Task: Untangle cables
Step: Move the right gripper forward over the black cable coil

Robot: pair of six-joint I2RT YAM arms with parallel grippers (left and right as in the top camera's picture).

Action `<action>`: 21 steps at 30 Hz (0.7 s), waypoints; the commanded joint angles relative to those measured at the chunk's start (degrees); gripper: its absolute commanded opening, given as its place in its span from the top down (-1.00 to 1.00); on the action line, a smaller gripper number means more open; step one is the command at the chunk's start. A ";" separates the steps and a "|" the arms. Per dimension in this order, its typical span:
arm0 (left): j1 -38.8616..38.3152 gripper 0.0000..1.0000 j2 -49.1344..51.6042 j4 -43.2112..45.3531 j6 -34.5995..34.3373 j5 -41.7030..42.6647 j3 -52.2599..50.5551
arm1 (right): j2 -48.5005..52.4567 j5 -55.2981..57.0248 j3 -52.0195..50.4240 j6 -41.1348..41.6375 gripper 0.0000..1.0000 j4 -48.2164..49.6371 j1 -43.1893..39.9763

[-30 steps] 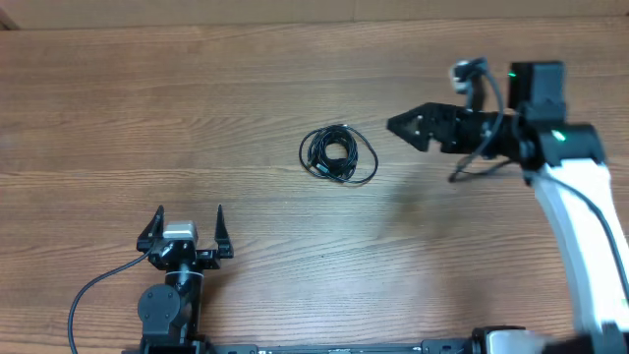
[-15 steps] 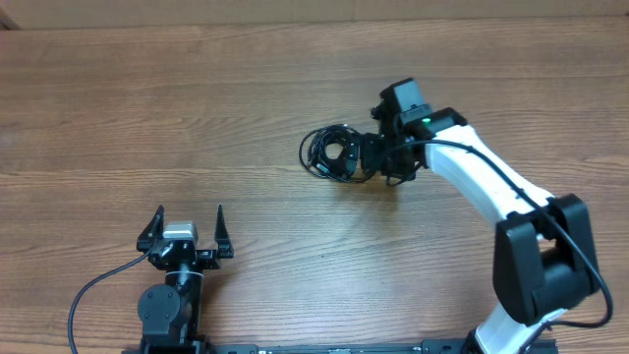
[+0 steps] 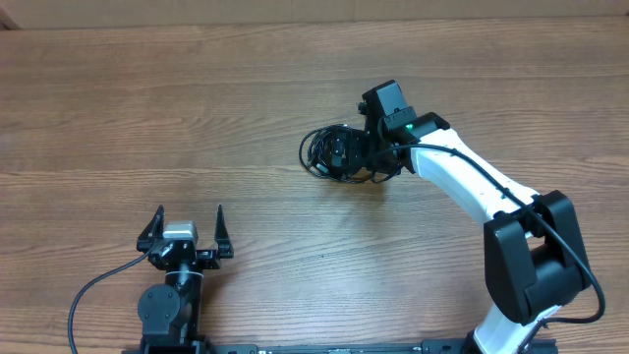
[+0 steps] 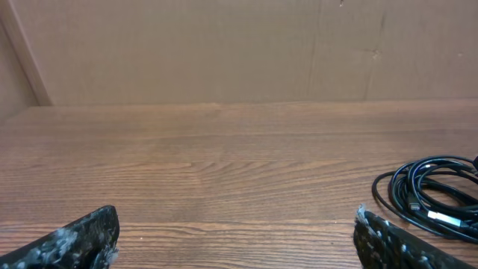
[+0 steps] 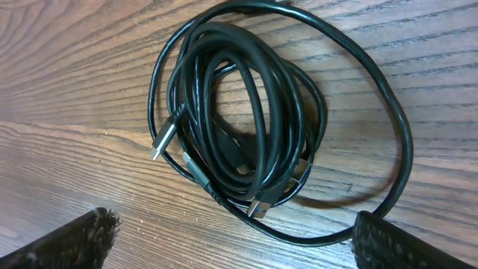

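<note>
While the left gripper [image 3: 189, 212], a black two-finger claw, waits at about 7 o'clock on the brown wood-grain table [image 3: 118, 118] exactly where it sat a second ago, its jaws spread wide on nothing, the action has shifted to the other side. Farther in, just past the table's centre toward 1 o'clock, lie the thin black cables [image 3: 313, 152], coiled in one tight bundle with a loose loop around it; the bundle has not shifted. The right gripper [image 3: 356, 155], on its white-and-black arm, stood well apart at the bundle's 3 o'clock side a second ago and has since swung in over that edge. Its wrist view looks straight down on the coil [image 5: 287, 127]: both fingers stand fully apart near the bottom of the picture, holding nothing, with a silvery plug tip [image 5: 160, 142] free at the coil's 9 o'clock side. I judge the approach finished and the first grasp still to come; no strand is separated.
</note>
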 commanded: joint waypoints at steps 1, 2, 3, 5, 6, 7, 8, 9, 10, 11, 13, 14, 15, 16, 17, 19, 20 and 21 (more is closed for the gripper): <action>0.31 -0.99 -0.44 0.11 1.09 -0.55 -0.24 | 0.07 -0.04 1.22 0.90 -1.00 -0.11 0.00; 0.31 -0.99 -0.44 0.11 1.09 -0.52 -0.22 | 0.07 -0.04 1.22 0.90 -1.00 -0.22 0.00; 0.31 -0.99 -0.44 0.11 1.09 -0.52 -0.24 | 0.07 -0.04 1.22 0.90 -1.00 -0.20 0.00; 0.31 -0.99 -0.44 0.11 1.09 -0.55 -0.22 | 0.07 0.00 1.22 0.90 -1.00 -0.17 0.00; 0.31 -0.99 -0.44 0.11 1.09 -0.52 -0.24 | 0.07 0.00 1.22 0.87 -1.00 -0.17 0.00; 0.31 -0.99 -0.44 0.11 1.09 -0.55 -0.22 | 0.07 0.00 1.22 0.87 -1.00 -0.17 0.00; 0.31 -0.99 -0.44 0.11 1.09 -0.55 -0.24 | 0.07 0.00 1.22 0.87 -1.00 -0.13 0.00; 0.31 -0.99 -0.44 0.11 1.09 -0.55 -0.22 | 0.07 0.00 1.22 0.87 -1.00 -0.02 0.00; 0.31 -0.99 -0.44 0.11 1.09 -0.52 -0.22 | 0.07 0.00 1.22 0.90 -1.00 0.04 0.00; 0.31 -0.99 -0.44 0.11 1.09 -0.55 -0.22 | 0.07 0.00 1.22 0.90 -1.00 0.22 0.00; 0.31 -0.99 -0.44 0.11 1.09 -0.52 -0.22 | 0.07 0.00 1.22 0.87 -1.00 0.50 0.00; 0.31 -0.99 -0.44 0.11 1.09 -0.55 -0.22 | 0.07 0.00 1.22 0.87 -1.00 0.76 0.00; 0.31 -0.99 -0.44 0.11 1.09 -0.55 -0.22 | 0.07 0.00 1.22 0.87 -1.00 0.92 0.00; 0.31 -0.99 -0.44 0.11 1.09 -0.52 -0.22 | 0.07 0.00 1.22 0.87 -1.00 1.07 0.00; 0.31 -0.99 -0.44 0.11 1.09 -0.55 -0.24 | 0.07 0.00 1.22 0.87 -1.00 1.07 0.00; 0.31 -0.99 -0.44 0.11 1.09 -0.55 -0.22 | 0.07 0.02 1.22 0.87 -1.00 1.07 0.00; 0.31 -0.99 -0.44 0.11 1.09 -0.55 -0.22 | 0.07 0.02 1.22 0.87 -1.00 1.07 0.00; 0.31 -0.99 -0.44 0.11 1.09 -0.55 -0.22 | 0.07 0.02 1.22 0.87 -1.00 1.09 0.00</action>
